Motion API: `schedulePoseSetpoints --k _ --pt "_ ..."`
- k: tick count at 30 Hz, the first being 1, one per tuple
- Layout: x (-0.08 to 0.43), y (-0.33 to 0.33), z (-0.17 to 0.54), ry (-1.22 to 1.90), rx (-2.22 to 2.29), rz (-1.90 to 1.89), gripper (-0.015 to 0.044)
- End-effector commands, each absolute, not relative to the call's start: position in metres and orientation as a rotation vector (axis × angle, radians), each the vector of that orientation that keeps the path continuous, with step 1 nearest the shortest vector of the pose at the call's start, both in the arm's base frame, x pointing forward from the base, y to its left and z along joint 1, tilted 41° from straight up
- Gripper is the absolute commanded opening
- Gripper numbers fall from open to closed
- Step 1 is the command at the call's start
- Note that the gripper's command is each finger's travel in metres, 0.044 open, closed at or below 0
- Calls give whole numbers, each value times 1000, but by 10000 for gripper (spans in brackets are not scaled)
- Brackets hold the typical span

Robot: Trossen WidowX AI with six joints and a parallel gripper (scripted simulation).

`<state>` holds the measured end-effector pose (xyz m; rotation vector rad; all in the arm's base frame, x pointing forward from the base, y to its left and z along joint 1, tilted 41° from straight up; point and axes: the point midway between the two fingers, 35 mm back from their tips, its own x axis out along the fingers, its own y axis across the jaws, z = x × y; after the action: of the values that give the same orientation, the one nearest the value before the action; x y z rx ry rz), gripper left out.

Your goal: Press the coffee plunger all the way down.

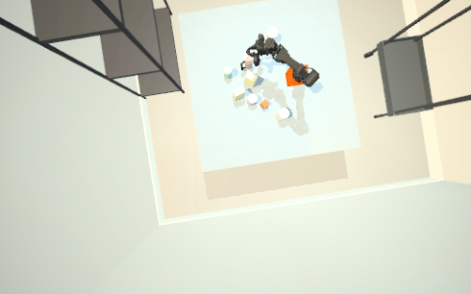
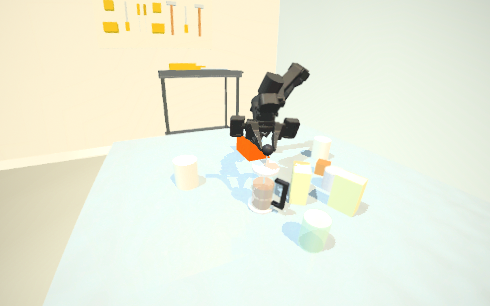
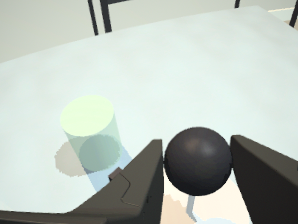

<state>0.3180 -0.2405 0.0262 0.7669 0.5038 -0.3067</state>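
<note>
The coffee press (image 1: 248, 62) (image 2: 262, 195) stands upright on the table, its black handle (image 2: 282, 194) to the right in the exterior view. Its brown-tinted glass body sits on a pale round base. The pale lid (image 2: 265, 169) is above the glass. The black ball knob (image 3: 198, 167) tops a thin rod (image 3: 191, 204), and a short length of rod shows between knob and lid in the exterior view. My gripper (image 2: 267, 148) (image 3: 196, 145) points down and is shut on the knob, one finger touching each side. The plunger's filter is too faint to make out.
A green cylinder (image 2: 315, 231) (image 3: 90, 132) stands near the press. Yellow boxes (image 2: 300, 184) (image 2: 347, 192), a white cylinder and an orange cube (image 2: 322, 167) are on the handle side. Another white cylinder (image 2: 186, 172) stands opposite. An orange-red block (image 2: 250, 149) lies behind, near the arm.
</note>
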Motion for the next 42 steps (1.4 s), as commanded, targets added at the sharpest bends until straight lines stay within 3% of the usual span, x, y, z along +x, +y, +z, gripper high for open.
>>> schedulePoseSetpoints --k 1,42 --pt "319 -225 9 556 809 -288 120" --pt "322 -231 9 556 809 -288 120"
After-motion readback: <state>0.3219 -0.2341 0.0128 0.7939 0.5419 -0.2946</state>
